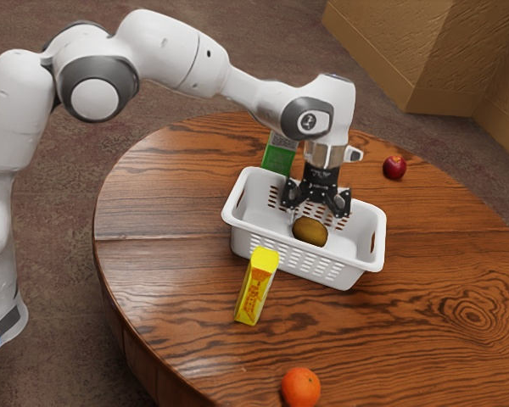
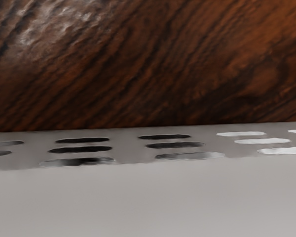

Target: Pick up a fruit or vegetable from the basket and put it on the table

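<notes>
Yellow carton (image 1: 255,290), green box (image 1: 278,159), red apple (image 1: 394,168), orange (image 1: 301,387)

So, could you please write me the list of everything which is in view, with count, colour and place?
Basket: one, white, on the table
Brown fruit or vegetable: one, brown, inside the basket
Box with orange print: one, yellow, beside the basket's near long side
Box behind the basket: one, green and grey, on the table
Round orange fruit: one, orange, at the exterior view's lower edge
Round red fruit: one, dark red, beyond the basket
Table: one, brown wood, under all these
Floor: one, brownish grey, around the table
Arm: one, white and grey, from the exterior view's left
Gripper: one, black, open, over the basket
</notes>
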### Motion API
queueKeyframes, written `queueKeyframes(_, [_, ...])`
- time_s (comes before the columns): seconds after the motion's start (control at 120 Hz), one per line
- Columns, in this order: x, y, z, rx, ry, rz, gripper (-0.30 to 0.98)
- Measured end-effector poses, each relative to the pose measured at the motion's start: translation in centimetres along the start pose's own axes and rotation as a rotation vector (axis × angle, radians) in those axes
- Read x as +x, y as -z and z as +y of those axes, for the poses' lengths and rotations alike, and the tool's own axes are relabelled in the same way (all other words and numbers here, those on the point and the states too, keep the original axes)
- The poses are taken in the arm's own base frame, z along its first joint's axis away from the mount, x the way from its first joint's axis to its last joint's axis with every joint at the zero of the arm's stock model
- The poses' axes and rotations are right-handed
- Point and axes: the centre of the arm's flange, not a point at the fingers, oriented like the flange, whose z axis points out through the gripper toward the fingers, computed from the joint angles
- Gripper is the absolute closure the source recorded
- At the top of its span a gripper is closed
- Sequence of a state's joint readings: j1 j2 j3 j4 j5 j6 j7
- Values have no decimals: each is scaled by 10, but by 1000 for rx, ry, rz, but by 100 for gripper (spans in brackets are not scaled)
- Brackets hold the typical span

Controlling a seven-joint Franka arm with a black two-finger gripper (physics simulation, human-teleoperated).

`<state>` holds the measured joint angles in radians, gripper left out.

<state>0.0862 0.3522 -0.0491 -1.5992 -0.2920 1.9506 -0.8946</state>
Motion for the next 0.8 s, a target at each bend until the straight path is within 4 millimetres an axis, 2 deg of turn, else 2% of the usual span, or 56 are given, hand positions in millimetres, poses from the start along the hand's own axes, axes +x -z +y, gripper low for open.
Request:
queueKeyframes(0.15, [3,-12,1,0,7,-21,0])
queueKeyframes(0.667, [5,-27,0,-17,23,-66,0])
queueKeyframes(0.8, [6,-27,-1,-25,31,-73,16])
